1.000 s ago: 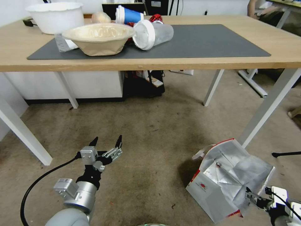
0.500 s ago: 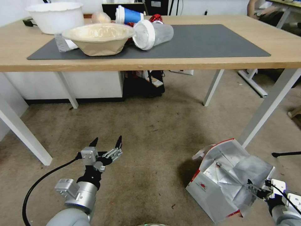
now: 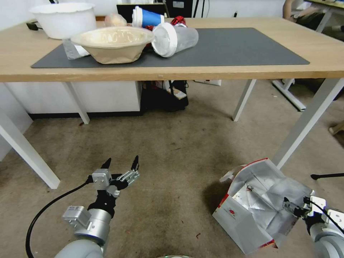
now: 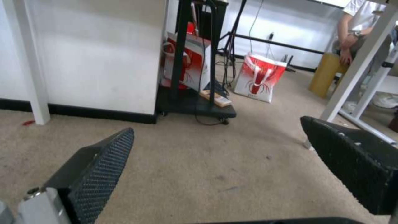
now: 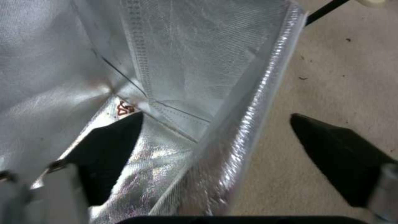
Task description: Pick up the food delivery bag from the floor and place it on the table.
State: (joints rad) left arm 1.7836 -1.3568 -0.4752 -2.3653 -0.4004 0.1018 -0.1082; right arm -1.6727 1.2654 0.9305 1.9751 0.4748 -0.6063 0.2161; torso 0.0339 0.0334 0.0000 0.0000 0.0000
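The food delivery bag (image 3: 258, 204) stands tilted on the floor (image 3: 172, 154) at the lower right, mouth open, silver foil lining showing, with red trim and a small red logo on its white front. My right gripper (image 3: 295, 206) is open at the bag's near right rim. In the right wrist view that gripper (image 5: 215, 115) straddles the foil rim (image 5: 248, 102), one finger inside the bag and one outside over the floor. My left gripper (image 3: 122, 159) hangs open over bare floor to the bag's left, fingers (image 4: 104, 161) wide apart. The table (image 3: 215, 73) with its grey mat (image 3: 233, 46) stands ahead.
A brown paper bowl (image 3: 113, 43), a white bowl (image 3: 64, 18) and tipped cups (image 3: 173, 37) crowd the mat's left end; its right part is bare. A white table leg (image 3: 304, 125) slants down beside the bag. A black cart (image 3: 165, 96) and a red-white bag (image 4: 259, 77) sit under the table.
My right gripper has lowered a little and moved forward along the bag's rim. The left arm and the bag have hardly shifted.
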